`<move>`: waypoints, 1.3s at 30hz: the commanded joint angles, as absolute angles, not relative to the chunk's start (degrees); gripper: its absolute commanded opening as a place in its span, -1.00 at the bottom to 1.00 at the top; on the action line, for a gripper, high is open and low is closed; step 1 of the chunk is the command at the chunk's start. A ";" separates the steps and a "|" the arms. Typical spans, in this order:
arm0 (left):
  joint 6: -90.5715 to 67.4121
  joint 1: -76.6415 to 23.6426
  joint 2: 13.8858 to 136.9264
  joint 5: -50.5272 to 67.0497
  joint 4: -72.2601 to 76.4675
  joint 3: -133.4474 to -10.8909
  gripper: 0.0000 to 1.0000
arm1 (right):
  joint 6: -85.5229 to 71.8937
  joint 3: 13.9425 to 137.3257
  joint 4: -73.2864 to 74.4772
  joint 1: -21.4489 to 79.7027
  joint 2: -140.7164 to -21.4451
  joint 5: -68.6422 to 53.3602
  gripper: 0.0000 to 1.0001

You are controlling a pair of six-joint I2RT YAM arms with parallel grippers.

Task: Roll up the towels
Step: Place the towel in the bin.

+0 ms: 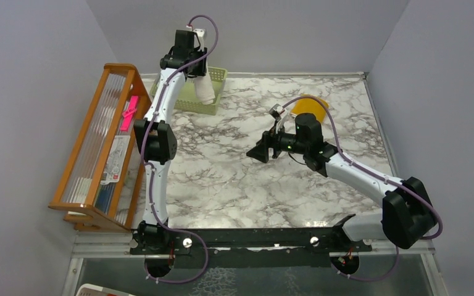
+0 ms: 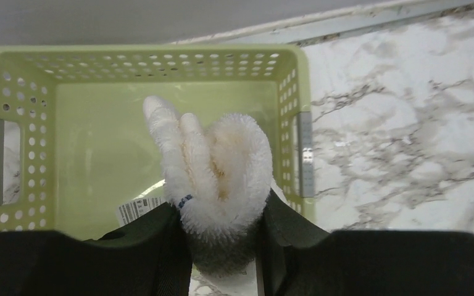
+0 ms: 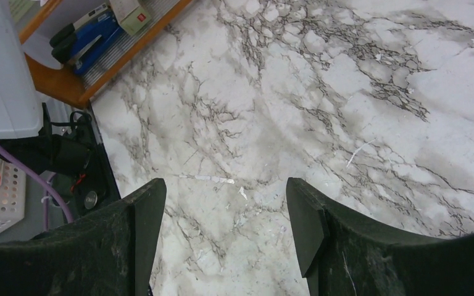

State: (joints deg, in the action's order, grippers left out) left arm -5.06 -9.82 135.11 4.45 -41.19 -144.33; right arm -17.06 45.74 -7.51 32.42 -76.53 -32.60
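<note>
1. Your left arm (image 1: pixel 160 105) stretches up the left side of the counter (image 1: pixel 234 185) to its far left corner, and its wrist tips down over the green basket (image 2: pixel 142 52).
2. Your left fingers (image 2: pixel 166 228) are closed partway on the rolled cream-white towel (image 2: pixel 216 166), one finger pressing each side of the roll.
3. That towel hangs end-down within the basket's walls. You cannot tell from these views whether it touches the basket floor. A white printed label (image 2: pixel 139 209) shows beside the roll, near the left finger.
4. Your right arm (image 1: pixel 352 169) bends in from the near right, with its wrist well above the middle of the counter and pointing left.
5. Your right fingers (image 3: pixel 148 203) stand wide apart with only bare marble between them.
6. The mustard-yellow towel (image 1: pixel 313 106) lies on the counter just behind your right wrist, well apart from the basket.
7. A wooden rack (image 1: pixel 99 142) holding papers and a pink item stands along the counter's left edge.
</note>
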 commanded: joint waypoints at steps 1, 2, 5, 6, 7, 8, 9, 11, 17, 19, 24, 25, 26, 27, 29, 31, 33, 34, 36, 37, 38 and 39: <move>3.89 -7.80 138.94 6.13 -39.71 -145.68 -0.64 | -15.15 44.87 -6.65 32.70 -74.34 -34.93 0.43; 5.03 -7.74 139.48 6.81 -38.59 -145.60 -0.64 | -14.94 44.69 -6.46 32.70 -74.21 -34.92 0.43; 7.35 -7.47 141.19 9.44 -34.85 -145.20 -0.64 | -14.53 44.32 -5.88 32.70 -74.07 -34.96 0.43; 7.68 -7.22 141.55 11.52 -33.28 -144.81 -0.64 | -14.34 44.32 -5.55 32.70 -74.11 -35.01 0.43; 7.72 -6.75 142.06 13.90 -31.74 -144.31 -0.64 | -14.25 44.31 -5.34 32.68 -74.18 -35.06 0.43; 7.20 -5.98 142.75 18.05 -29.95 -143.66 -0.63 | -14.12 44.35 -5.03 32.69 -74.18 -35.07 0.43; 6.01 -5.12 143.57 23.12 -28.11 -143.20 -0.62 | -13.96 44.26 -4.79 32.65 -74.18 -35.08 0.43; 2.12 -3.20 146.36 33.50 -25.05 -143.89 -0.58 | -13.75 44.08 -4.32 32.69 -74.01 -35.14 0.43; -1.65 -1.63 151.61 42.29 -19.84 -144.10 -0.55 | -12.26 44.76 -1.87 32.68 -73.96 -35.68 0.43; -3.12 -1.55 152.66 45.17 -18.91 -144.62 -0.55 | -11.93 44.99 -1.44 32.69 -74.11 -35.69 0.43; -9.47 -1.45 155.00 56.97 -16.33 -144.65 -0.47 | -11.95 45.18 -1.54 32.70 -75.20 -36.57 0.43; -10.54 -1.69 155.32 59.00 -16.04 -144.15 -0.45 | -12.03 45.13 -1.76 32.70 -75.42 -36.99 0.43; -10.96 -1.79 155.35 60.48 -16.08 -143.17 -0.45 | -12.06 45.09 -1.90 32.70 -75.60 -37.26 0.43; -11.06 -2.08 155.19 61.46 -16.06 -141.86 -0.44 | -12.10 45.17 -2.01 32.70 -75.75 -37.65 0.43; -11.02 -2.57 154.77 63.47 -16.00 -139.19 -0.43 | -11.91 45.18 -2.05 32.67 -75.98 -38.32 0.43; -11.34 -3.22 154.94 65.56 -16.03 -137.80 -0.38 | -11.77 45.23 -2.02 32.69 -76.02 -39.00 0.43; -12.30 -3.63 155.90 66.64 -15.92 -137.78 -0.30 | -11.76 45.06 -2.09 32.67 -76.07 -39.36 0.43; -12.95 -3.91 156.56 66.70 -15.94 -138.16 -0.26 | -11.76 45.01 -2.11 32.65 -76.04 -39.45 0.43; -14.15 -4.32 158.03 66.92 -15.63 -139.13 -0.19 | -11.64 44.88 -2.08 32.69 -75.96 -39.47 0.43; -14.75 -4.69 158.57 66.58 -15.25 -139.47 -0.12 | -11.61 44.78 -2.11 32.70 -75.91 -39.53 0.43; -15.18 -4.97 158.93 66.17 -14.88 -139.56 -0.05 | -11.56 44.68 -2.03 32.63 -75.79 -39.53 0.43; -15.51 -5.27 159.12 65.39 -14.41 -139.50 0.02 | -11.55 44.59 -2.08 32.69 -75.72 -39.48 0.43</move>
